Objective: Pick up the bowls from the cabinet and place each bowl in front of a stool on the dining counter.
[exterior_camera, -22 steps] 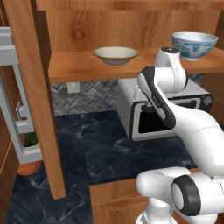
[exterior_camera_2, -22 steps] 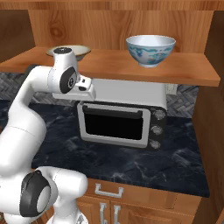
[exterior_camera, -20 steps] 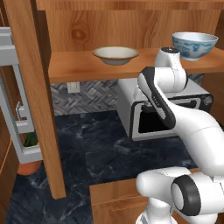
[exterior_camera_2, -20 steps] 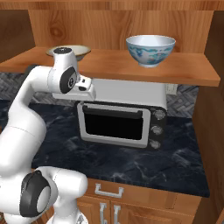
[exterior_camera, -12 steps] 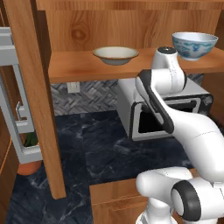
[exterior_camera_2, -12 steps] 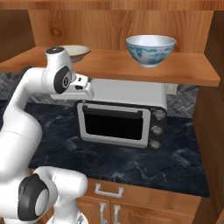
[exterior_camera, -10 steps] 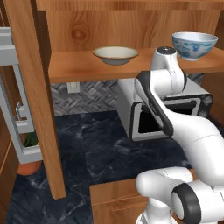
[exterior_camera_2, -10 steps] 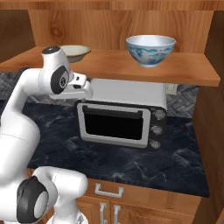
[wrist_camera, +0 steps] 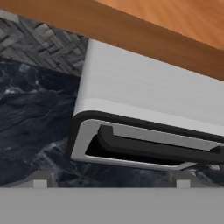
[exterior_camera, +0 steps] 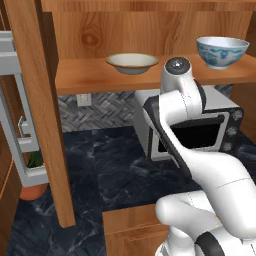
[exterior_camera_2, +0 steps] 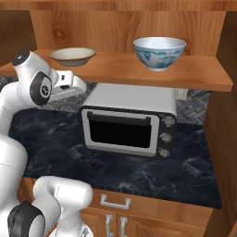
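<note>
Two bowls are set well apart on the thick wood-grain shelf of the cabinet [exterior_camera: 95, 75]: a shallow cream-beige bowl [exterior_camera: 132, 63] with a darker rim to the left; a deep white bowl [exterior_camera: 222, 51] patterned in blue to the right; beneath the shelf a boxy silver toaster oven [exterior_camera_2: 132, 119] with a dark glass door stands on black veined marble; the gripper [wrist_camera: 111, 183] is held under the shelf edge, fingers spread wide, nothing between them.
</note>
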{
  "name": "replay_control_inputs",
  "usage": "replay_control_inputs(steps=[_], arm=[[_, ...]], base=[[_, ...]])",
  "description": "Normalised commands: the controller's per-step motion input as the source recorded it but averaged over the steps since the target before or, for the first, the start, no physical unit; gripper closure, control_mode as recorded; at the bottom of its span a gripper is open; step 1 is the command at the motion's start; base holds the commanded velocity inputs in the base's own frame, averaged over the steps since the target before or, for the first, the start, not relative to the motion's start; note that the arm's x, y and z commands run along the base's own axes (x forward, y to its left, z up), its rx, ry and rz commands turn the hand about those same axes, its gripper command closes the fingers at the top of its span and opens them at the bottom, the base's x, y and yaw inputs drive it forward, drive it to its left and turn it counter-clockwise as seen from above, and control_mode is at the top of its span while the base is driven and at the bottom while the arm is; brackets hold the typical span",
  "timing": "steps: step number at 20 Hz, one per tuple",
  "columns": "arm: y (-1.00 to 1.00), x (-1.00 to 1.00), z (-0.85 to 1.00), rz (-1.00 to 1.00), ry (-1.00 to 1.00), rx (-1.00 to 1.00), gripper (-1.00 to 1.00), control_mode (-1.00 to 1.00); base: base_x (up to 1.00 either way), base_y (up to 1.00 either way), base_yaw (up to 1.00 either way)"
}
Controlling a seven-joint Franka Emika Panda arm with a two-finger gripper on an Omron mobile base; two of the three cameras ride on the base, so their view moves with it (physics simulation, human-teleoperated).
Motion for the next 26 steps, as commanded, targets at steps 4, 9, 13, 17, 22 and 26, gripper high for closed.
replay_control_inputs(steps=[4,9,13,17,22,26], arm=[[0.37,0.00,0.54,0.06,-0.13,-0.35,-1.00,-1.00],[0.31,-0.01,0.69,0.04,-0.10,-0.35,-1.00,-1.00],[0.38,0.01,0.53,0.06,-0.02,-0.27,-1.00,-1.00],[0.40,0.18,0.30,0.00,0.12,-0.22,-1.00,-1.00],[0.26,0.27,0.07,0.00,0.08,-0.07,-1.00,-1.00],[0.30,0.25,0.11,0.00,0.05,-0.06,-1.00,-1.00]], base=[[0.00,0.00,0.00],[0.00,0.00,0.00],[0.00,0.00,0.00],[0.00,0.00,0.00],[0.00,0.00,0.00],[0.00,0.00,0.00]])
